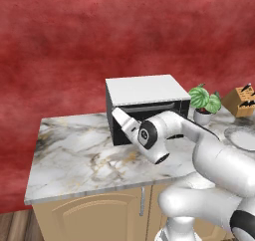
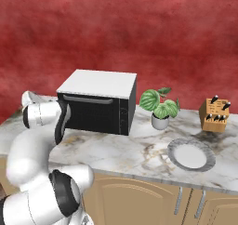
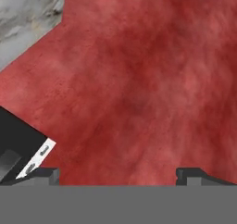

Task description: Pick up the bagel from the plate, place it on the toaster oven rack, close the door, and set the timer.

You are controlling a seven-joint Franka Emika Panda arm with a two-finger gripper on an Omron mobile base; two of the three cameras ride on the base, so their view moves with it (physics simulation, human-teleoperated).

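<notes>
Bagel we cannot make out; our round pale grey-white plate (image 2: pixel 191 155) lies bare on the marble counter (image 1: pixel 79 155), right of the boxy black white-topped toaster oven (image 2: pixel 100 101), whose door (image 2: pixel 90 112) is shut. Our gripper (image 3: pixel 118 174) faces the red wall (image 3: pixel 148 79), fingertips (image 3: pixel 46 174) wide apart, holding nothing.

Veined marble counter (image 2: pixel 116 149), wooden knife block (image 2: pixel 214 115), matt black toaster oven (image 2: pixel 100 103).

Even, bright, diffuse rendered light leaves only soft shadows on the marble counter (image 2: pixel 139 149), no glare, while the hand view looks slightly blurred.
</notes>
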